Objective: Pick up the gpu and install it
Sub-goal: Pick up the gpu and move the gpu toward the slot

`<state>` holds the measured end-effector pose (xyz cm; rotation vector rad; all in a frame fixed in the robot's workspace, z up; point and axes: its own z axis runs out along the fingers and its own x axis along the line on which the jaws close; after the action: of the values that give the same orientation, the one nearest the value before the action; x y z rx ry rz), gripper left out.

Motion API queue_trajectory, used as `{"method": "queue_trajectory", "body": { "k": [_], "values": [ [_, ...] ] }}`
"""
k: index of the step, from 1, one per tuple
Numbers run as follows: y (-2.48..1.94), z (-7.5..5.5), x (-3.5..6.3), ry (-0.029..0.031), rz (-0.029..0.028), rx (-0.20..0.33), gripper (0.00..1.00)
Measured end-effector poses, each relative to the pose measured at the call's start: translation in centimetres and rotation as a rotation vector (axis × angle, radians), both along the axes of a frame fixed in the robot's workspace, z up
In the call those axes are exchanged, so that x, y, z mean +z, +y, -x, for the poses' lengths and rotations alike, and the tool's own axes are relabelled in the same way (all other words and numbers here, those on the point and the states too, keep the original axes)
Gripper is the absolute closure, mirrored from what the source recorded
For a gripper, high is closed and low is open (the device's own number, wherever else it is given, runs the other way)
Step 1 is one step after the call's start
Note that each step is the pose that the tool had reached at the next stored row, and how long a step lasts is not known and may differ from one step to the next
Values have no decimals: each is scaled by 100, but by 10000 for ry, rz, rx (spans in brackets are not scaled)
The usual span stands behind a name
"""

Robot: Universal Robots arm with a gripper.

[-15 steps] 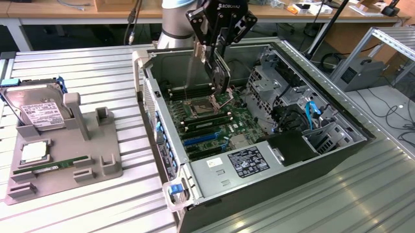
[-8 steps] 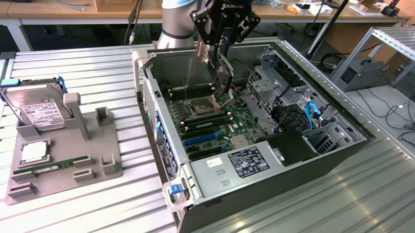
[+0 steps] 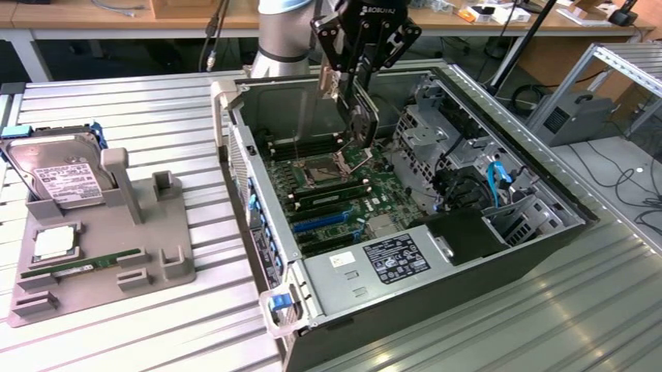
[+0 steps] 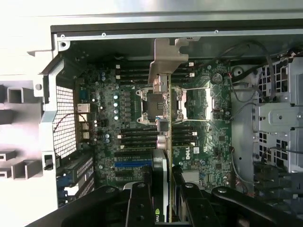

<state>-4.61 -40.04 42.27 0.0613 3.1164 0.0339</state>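
Wrist view: gpu [image 4: 163, 118] in pincer [image 4: 163, 191]; exterior view: hard drive [image 3: 70, 177] on stand [image 3: 155, 256].

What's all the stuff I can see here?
computer case: one, black and grey, open on the table
motherboard: one, green, inside the case
gpu: one, green and black, hanging over the motherboard
holder: one, grey, exterior view's left
hard drive: one, silver, standing in the holder
RAM stick: one, green, lying on the holder
chip: one, silver, on the holder
table: one, silver, under everything
gripper: one, black, shut on the gpu
arm: one, grey, behind the case
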Motion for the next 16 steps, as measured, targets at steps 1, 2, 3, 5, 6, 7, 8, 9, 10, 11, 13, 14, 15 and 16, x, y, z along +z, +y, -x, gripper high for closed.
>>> {"method": "queue_trajectory", "body": {
  "k": [1,2,3,5,6,7,8,9,10,11,13,14,15,16],
  "values": [
    [0,-16,0,0,0,-1,73],
    [0,-27,0,0,0,-1,73],
    [0,-45,0,0,0,-1,73],
    [0,-71,0,0,0,-1,73],
    [0,-78,-1,0,-1,-1,73],
    [0,-86,-2,0,-1,0,73],
    [0,-90,-8,0,-1,-2,73],
    [0,-90,-11,0,3,-2,73],
    [0,-90,-18,1,5,-2,73],
    [-1,-91,-30,1,7,-1,73],
    [-2,-91,-55,0,14,-1,73],
    [-3,-91,-69,0,18,0,73],
    [-3,-92,-90,0,24,0,73],
    [-3,-93,-117,0,34,0,73]
  ]
}}
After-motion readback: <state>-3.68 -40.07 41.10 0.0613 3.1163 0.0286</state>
